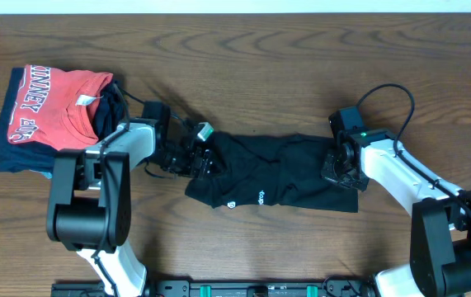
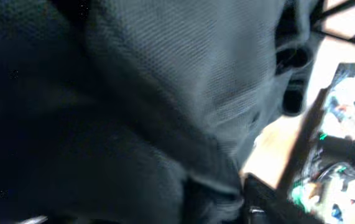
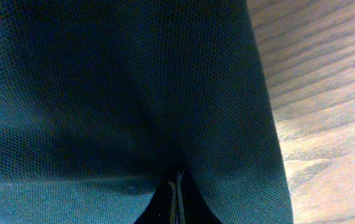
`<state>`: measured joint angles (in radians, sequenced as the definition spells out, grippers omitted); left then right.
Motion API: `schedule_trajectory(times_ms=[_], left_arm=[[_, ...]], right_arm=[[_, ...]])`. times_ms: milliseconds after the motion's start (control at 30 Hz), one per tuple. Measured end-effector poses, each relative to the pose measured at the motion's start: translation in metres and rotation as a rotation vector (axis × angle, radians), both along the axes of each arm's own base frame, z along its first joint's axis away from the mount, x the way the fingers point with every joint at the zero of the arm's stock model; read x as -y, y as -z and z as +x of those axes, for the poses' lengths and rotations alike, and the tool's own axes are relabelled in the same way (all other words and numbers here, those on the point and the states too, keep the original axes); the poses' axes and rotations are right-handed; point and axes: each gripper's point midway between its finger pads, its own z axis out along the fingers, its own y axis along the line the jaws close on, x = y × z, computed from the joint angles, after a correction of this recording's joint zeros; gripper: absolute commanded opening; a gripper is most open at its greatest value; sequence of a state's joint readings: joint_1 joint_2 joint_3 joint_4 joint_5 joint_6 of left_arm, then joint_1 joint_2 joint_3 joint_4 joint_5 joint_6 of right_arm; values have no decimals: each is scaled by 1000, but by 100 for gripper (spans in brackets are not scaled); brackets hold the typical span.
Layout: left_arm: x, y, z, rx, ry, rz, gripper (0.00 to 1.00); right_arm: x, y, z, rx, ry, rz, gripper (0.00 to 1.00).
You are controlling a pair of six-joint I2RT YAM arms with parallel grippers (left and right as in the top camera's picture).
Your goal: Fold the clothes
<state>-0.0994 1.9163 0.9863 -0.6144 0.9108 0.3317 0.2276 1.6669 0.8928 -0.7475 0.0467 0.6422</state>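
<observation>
black T-shirt (image 1: 276, 177) lies crumpled lengthwise on table (image 1: 301, 66), well right of red T-shirt (image 1: 54, 107); right gripper (image 1: 340, 169) pinched tight on its end farthest from red T-shirt; left gripper (image 1: 200, 158) at the nearer end, jaws partly open and closing, fabric fills its view

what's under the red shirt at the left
Folded navy garments lie under the red T-shirt, showing along its lower edge; how many is hidden.
</observation>
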Motion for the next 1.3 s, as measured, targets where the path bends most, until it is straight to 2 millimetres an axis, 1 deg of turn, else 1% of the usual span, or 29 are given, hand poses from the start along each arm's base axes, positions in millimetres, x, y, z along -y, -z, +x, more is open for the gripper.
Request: schedule_trajectory(times_ms=[100,133,167,233,267,333,433,500,567,600,667,767,867,900,1000,1100,1233,1300], left_arm=[[-2,7,-5,-19,5,17,24],[-3,10,-7,-25,7,29,20],[-4,12,-8,-34,4,34,19],[-5,14,-9,-51,-5,46,8],[-5,14,-10,-63,-11,51,6],[-6,14,-14,-91,-18,60,6],[-11,13,-27,-178,-26,93,6],[-18,9,-36,-248,-35,135,6],[-28,-1,-42,-298,-39,194,6],[-34,-8,-43,-305,-42,229,6],[-46,-27,-41,-304,-46,302,6],[-60,-63,-34,-234,-50,389,6],[-65,-95,-24,-123,-68,427,6],[-64,-103,-21,-90,-76,436,6],[-58,-118,-21,-17,-79,450,6],[-41,-122,-21,20,-67,455,6],[-9,-122,-19,74,-36,451,6],[14,-123,-19,112,-17,436,6]], right_arm=[[0,0,0,-1,0,-2,2],[1,0,-1,-3,0,-3,2],[1,0,-1,-4,0,-3,1],[1,0,-2,-8,0,-4,1],[1,0,-3,-12,0,-5,1],[2,0,-5,-22,-1,-7,1],[3,0,-12,-49,-8,-15,1],[5,-3,-18,-66,-14,-19,1],[6,-10,-22,-69,-26,-20,2],[6,-14,-23,-64,-30,-18,3],[6,-29,-23,-33,-48,-15,4],[5,-52,-16,43,-66,-3,5],[4,-72,-10,119,-76,11,6],[4,-76,-9,135,-78,14,6],[3,-84,-9,164,-82,21,6],[3,-84,-9,167,-83,21,6],[3,-84,-9,167,-83,22,6],[3,-84,-9,167,-84,22,7]])
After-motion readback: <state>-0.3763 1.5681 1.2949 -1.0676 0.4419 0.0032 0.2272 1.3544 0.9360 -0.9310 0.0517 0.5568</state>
